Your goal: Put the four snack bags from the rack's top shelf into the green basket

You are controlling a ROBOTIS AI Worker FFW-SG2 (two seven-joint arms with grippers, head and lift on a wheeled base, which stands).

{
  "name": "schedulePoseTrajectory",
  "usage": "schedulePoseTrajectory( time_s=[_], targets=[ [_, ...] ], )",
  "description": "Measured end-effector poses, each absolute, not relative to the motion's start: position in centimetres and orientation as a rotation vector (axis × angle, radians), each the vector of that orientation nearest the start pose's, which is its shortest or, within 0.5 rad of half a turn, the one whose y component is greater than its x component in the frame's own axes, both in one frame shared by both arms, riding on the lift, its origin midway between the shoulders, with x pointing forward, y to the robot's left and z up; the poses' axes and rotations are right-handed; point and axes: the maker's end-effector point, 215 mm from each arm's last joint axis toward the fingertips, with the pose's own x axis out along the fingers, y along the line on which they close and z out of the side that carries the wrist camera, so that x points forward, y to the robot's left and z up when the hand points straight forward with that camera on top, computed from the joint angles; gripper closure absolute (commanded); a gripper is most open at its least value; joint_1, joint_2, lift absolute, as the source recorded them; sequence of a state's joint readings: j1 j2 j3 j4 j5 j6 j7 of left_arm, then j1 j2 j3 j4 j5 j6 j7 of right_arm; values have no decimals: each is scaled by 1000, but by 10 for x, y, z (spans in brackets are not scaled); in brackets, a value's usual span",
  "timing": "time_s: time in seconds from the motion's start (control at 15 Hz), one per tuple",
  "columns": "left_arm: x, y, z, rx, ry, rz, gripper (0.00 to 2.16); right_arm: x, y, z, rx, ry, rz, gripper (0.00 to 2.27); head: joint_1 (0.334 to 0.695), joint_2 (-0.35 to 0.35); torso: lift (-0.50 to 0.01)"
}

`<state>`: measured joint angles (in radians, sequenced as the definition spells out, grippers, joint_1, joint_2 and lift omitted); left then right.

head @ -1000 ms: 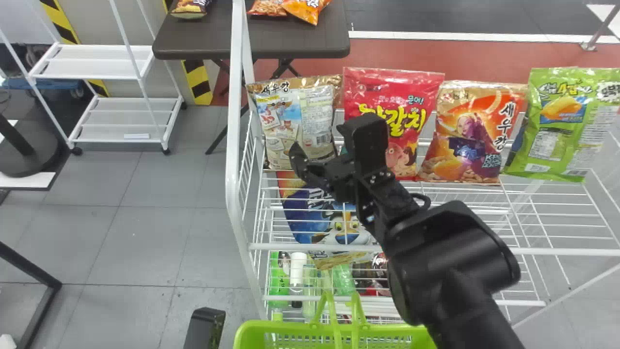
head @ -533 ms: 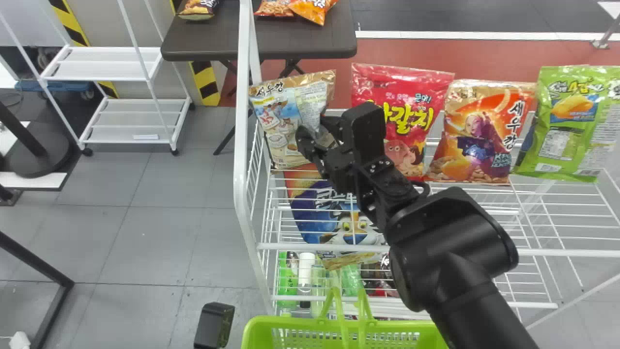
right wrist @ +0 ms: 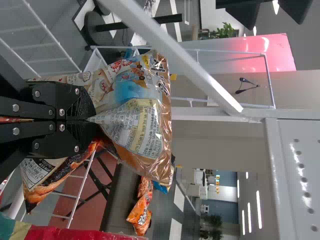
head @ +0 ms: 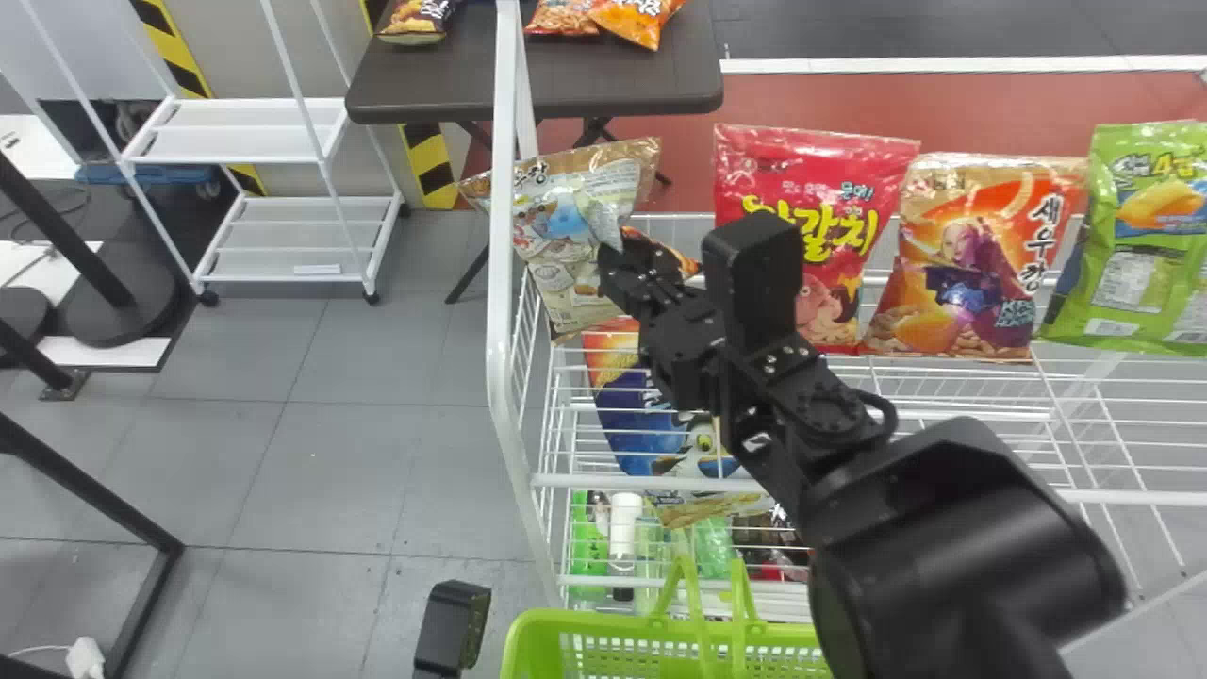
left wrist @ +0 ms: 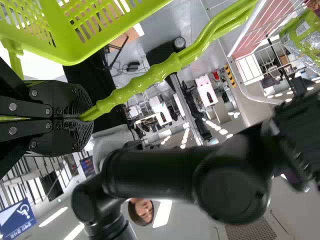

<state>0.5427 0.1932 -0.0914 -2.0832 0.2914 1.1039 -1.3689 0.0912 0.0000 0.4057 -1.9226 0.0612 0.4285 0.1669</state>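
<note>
Head view: the right arm (head: 952, 528) comes in from 5 o'clock and points toward 11, its right gripper (head: 618, 269) at the face of the tan bag (head: 556, 222). That bag leans toward 11 o'clock, one corner crossing behind the rack's post (head: 506, 349); it might well snag there if drawn straight toward the robot. Whether its base is off the shelf, I can't tell. The red bag (head: 811, 217), orange bag (head: 981, 255) and green bag (head: 1146, 255) stand from 2 to 3 o'clock, so three still need picking. The basket (head: 585, 621) sits at 6 o'clock.

Left wrist view: the left gripper (left wrist: 88, 120) is closed on the basket's handle (left wrist: 165, 70). If that grip slackened, the basket could swing out from under a drop.

Right wrist view: the right gripper's fingers are closed on a pinch of the tan bag's film, drawn to a point. So small a hold may slip if the filling's weight pulls on it. The orange part just beside the fingers is the tan bag's own other side.
</note>
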Motion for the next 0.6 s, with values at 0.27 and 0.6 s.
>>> schedulePoseTrajectory(
  time_s=[0.27, 0.6],
  targets=[
    [150, 10, -406, -855, 940, -1438, 1750, 467, -30, -335, -57, 305, 438, 2013, 695, -7, 0],
    [158, 11, -404, -825, 897, -1433, 1750, 384, -133, -333, -37, 502, 349, 2013, 695, -234, 0]
  ],
)
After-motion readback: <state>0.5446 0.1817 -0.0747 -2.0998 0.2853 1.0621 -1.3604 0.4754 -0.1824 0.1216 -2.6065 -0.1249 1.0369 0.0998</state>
